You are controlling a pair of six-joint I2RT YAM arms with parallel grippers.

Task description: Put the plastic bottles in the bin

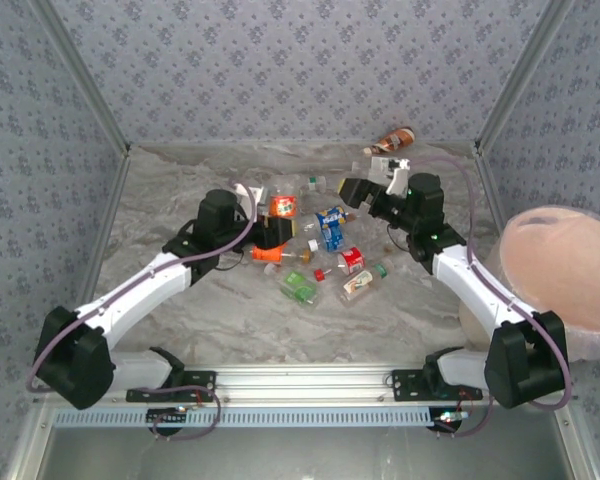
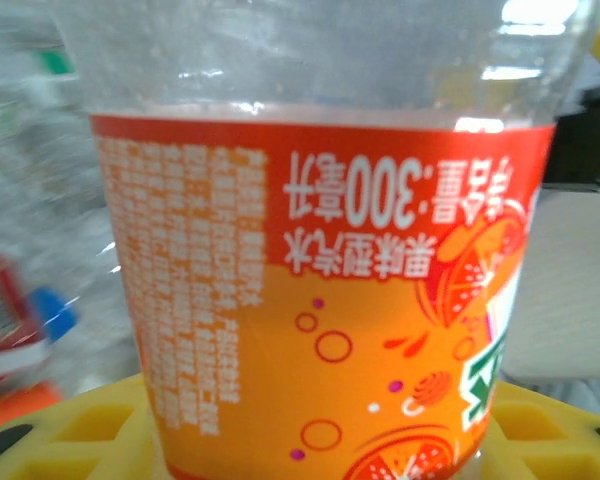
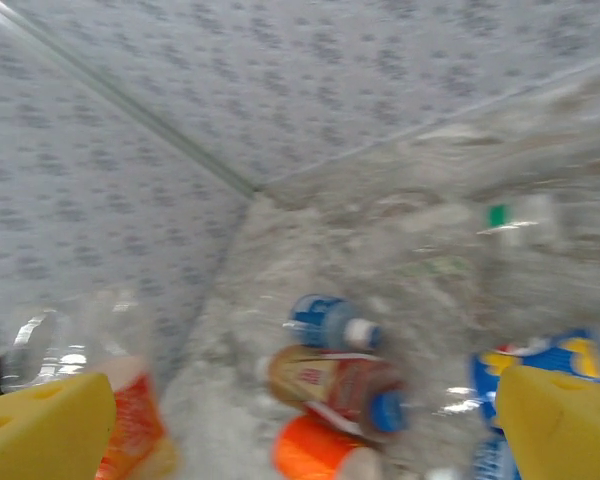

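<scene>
My left gripper (image 1: 271, 233) is shut on an orange-labelled plastic bottle (image 1: 283, 207) in the middle of the table. In the left wrist view that bottle (image 2: 320, 300) stands close up between the yellow fingers (image 2: 80, 430). My right gripper (image 1: 356, 192) hangs open over the far side of the pile with nothing between its fingers (image 3: 40, 430). Below it lie a blue-labelled bottle (image 3: 325, 322) and a red-labelled bottle with a blue cap (image 3: 340, 385). More bottles lie scattered: blue (image 1: 330, 228), red (image 1: 351, 260), green (image 1: 300, 288). The pinkish bin (image 1: 560, 265) stands at the right edge.
A brown bottle (image 1: 392, 140) lies at the back wall, apart from the pile. A clear bottle with a green cap (image 3: 500, 215) rests farther back in the right wrist view. Patterned walls close the table on three sides.
</scene>
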